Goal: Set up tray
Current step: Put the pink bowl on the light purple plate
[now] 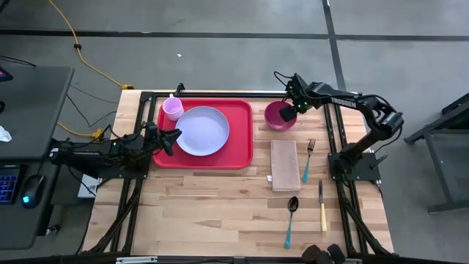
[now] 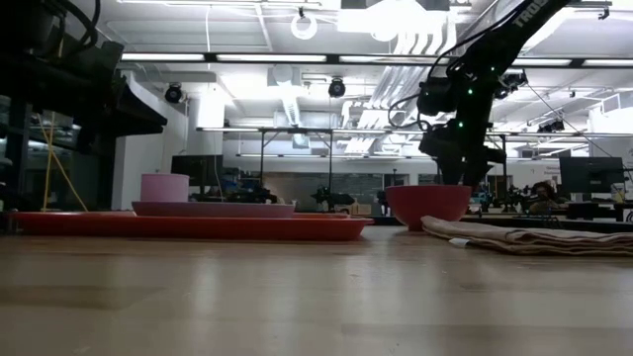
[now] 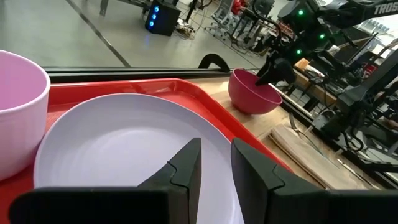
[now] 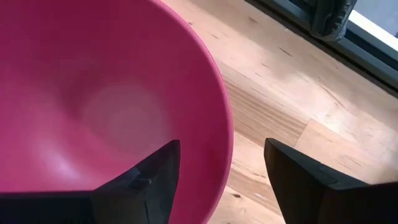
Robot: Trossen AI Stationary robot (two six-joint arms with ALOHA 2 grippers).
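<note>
The red tray [image 1: 238, 150] lies at the table's far left. On it rest a lavender plate [image 1: 201, 130] and a pink cup [image 1: 173, 108]. A magenta bowl [image 1: 277, 119] stands on the wood just right of the tray. My right gripper [image 4: 221, 149] points steeply down over the bowl, open. One finger hangs over the bowl's hollow and the other outside its rim [image 4: 225, 134]; I see no touch. My left gripper [image 3: 216, 146] waits level at the tray's left edge [image 1: 170, 141], its fingers a narrow gap apart with nothing between them.
Right of the tray lie a folded tan napkin [image 1: 284, 165] and a fork [image 1: 309, 160] beside it. A knife [image 1: 322, 205] and a blue-handled spoon [image 1: 291, 220] lie nearer the front edge. Bare wood shows at the front left.
</note>
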